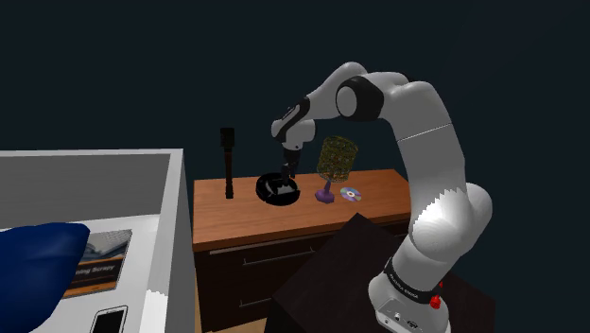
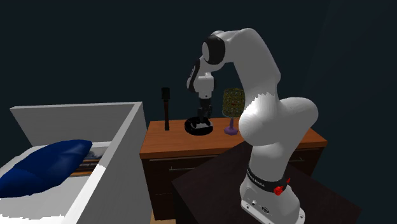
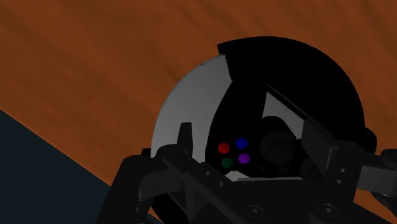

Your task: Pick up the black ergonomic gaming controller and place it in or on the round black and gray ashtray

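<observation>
Your arm [image 1: 425, 142] climbs from the dark stand [image 1: 345, 260], bends over at the top and reaches toward the shoulder view's left. Its wrist is turned down, so the gripper [image 1: 286, 171] hangs nearly straight above the ashtray [image 1: 265, 189].

In the wrist view your fingers [image 3: 184, 139] stand wide apart. The black controller [image 3: 245, 153] lies between them, showing red, blue, green and purple buttons. A strip of the ashtray's grey inside shows between one finger and the controller, so on that side you are not touching it. On the other side black lies on black and you cannot tell. The controller rests inside the ashtray, against its black rim.

The ashtray sits on the brown wood surface [image 1: 378, 184] of a dresser with dark drawers. A tall black post [image 1: 228, 161] stands on the side toward the shoulder view's left. On the other side stand a small lamp [image 1: 335, 161] with an olive mesh shade and purple foot, and a shiny disc [image 1: 352, 195] lying flat.

A white bed frame [image 1: 175, 218] stands beside the dresser with a blue pillow [image 1: 38, 255], a magazine [image 1: 99, 255] and a phone [image 1: 109, 320] on it. The walls [image 1: 95, 57] behind are dark blue.
</observation>
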Tool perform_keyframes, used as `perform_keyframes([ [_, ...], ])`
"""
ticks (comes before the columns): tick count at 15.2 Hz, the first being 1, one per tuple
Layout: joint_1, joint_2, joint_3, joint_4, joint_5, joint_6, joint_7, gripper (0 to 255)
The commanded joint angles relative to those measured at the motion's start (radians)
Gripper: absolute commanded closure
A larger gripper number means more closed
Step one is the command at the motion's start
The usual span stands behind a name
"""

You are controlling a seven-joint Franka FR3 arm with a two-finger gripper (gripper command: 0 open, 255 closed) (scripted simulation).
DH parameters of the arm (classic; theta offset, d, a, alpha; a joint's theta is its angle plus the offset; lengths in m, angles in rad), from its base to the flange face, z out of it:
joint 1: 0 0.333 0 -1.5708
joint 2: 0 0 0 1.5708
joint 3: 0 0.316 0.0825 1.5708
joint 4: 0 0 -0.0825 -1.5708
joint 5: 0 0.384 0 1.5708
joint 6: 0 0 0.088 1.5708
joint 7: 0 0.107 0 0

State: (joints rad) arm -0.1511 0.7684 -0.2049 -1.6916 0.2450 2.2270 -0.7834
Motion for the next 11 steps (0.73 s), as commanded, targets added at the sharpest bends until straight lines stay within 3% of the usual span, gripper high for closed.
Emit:
perform_keyframes([
  [1,0.000,0.000,0.000,0.000,0.000,0.000,0.000,0],
  [4,0.000,0.000,0.000,0.000,0.000,0.000,0.000,0],
  [8,0.003,-0.065,-0.016,0.031,-0.020,-0.095,0.012,0],
  [11,0.003,-0.065,-0.016,0.031,-0.020,-0.095,0.013,0],
])
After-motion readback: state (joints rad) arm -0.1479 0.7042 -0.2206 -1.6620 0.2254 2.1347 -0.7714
